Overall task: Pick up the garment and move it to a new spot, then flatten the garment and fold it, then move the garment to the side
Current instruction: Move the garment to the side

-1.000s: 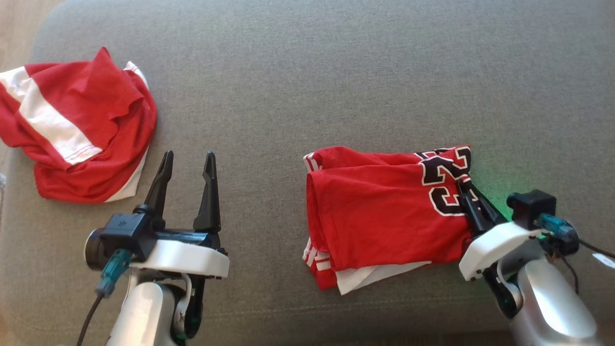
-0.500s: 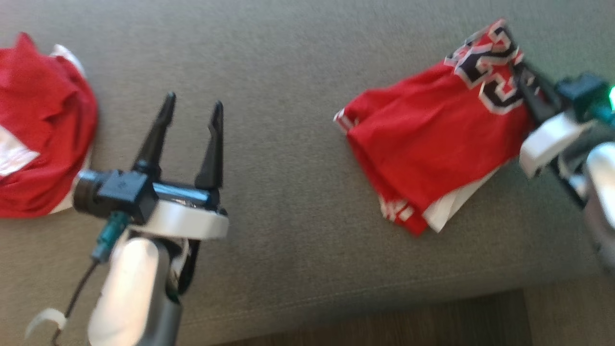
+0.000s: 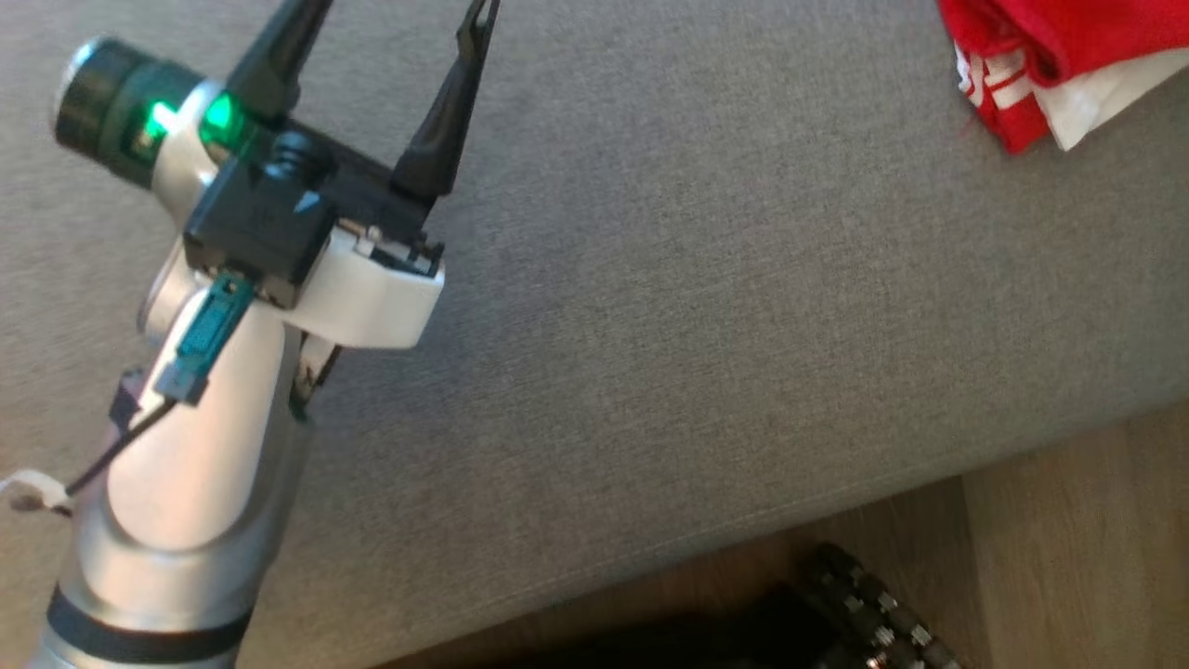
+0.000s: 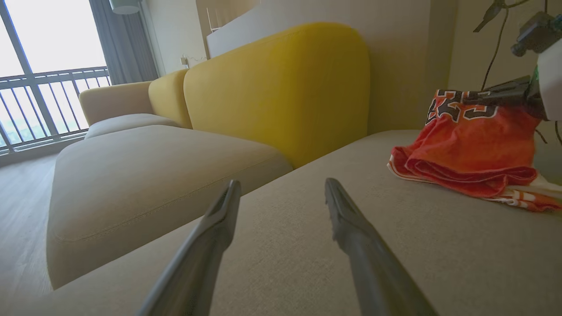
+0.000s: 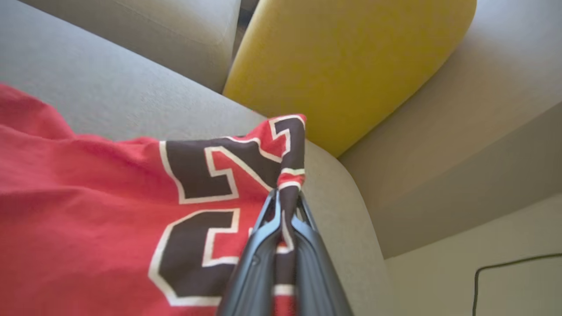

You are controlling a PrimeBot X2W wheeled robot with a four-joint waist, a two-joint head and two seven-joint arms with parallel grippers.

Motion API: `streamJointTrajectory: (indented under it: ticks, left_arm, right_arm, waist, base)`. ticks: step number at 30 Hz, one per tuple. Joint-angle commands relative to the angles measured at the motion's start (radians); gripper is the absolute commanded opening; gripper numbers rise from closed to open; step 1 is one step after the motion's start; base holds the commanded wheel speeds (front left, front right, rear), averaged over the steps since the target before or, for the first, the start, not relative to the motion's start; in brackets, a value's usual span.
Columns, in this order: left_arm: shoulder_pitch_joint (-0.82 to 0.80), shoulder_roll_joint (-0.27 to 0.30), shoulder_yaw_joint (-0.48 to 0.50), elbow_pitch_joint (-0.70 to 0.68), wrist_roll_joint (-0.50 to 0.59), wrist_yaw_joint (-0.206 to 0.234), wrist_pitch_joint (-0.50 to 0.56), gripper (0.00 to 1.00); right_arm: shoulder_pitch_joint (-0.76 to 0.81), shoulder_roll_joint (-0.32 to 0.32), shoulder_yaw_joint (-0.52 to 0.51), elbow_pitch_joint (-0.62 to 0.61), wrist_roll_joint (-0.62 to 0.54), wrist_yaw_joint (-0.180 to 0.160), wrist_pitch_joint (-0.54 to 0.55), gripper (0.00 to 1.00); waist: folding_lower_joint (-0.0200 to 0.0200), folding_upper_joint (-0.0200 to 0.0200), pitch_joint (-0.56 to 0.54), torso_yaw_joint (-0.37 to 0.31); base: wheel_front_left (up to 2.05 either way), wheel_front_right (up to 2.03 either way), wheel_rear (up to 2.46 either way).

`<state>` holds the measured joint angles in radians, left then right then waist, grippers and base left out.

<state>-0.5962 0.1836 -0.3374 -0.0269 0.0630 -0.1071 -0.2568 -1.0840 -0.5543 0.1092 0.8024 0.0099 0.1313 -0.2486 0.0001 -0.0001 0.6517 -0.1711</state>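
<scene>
The garment point(image 5: 88, 197) is a folded red jersey with a black, white-edged number, lying on the grey sofa seat point(image 3: 697, 279). My right gripper point(image 5: 287, 197) is shut on its numbered corner, which is lifted slightly. In the head view, the garment point(image 3: 1050, 46) shows as a red and white corner at the top right. In the left wrist view, the garment point(image 4: 474, 145) lies to the right with the right gripper point(image 4: 472, 94) at its far edge. My left gripper point(image 4: 282, 184) is open and empty above the bare seat, well left of the jersey. The left gripper point(image 3: 390, 19) points up in the head view.
A yellow back cushion point(image 4: 281, 87) stands behind the seat, and a beige chaise section point(image 4: 145, 166) lies beyond it to the left. The sofa's front edge runs above wooden floor point(image 3: 1068, 539). A dark wheeled base point(image 3: 864, 604) sits on the floor.
The head camera has swung, so the jersey now sits at its top right corner and the red-and-white cloth has left the frame. The right gripper, still shut, dragged the jersey away from the left gripper.
</scene>
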Motion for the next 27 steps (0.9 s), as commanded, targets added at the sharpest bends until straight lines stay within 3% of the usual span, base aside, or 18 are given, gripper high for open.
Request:
streamJointTrajectory:
  ticks: [1,8,27]
  left_arm:
    - [-0.028,0.026,0.021,-0.044,-0.005,-0.007,-0.003,1.0]
    - [-0.065,0.044,0.015,-0.104,-0.021,-0.01,0.019,1.0]
    - [-0.018,0.028,0.016,-0.113,-0.067,0.029,-0.001,1.0]
  right_arm:
    - [-0.006,-0.017,-0.009,-0.009,-0.007,-0.001,-0.012,0.0]
    - [-0.017,-0.024,-0.04,-0.069,-0.004,-0.001,-0.013,0.0]
    - [0.01,-0.046,-0.099,-0.044,-0.006,-0.001,-0.013,0.0]
  waist:
    - [-0.0001,0.0001,0.068,-0.047]
    - [-0.0001,0.0001,0.102,-0.048]
    - [-0.0001,0.0001,0.066,-0.001]
  base:
    - [0.0,0.0,0.0]
    - [0.0,0.0,0.0]
    - [0.0,0.0,0.0]
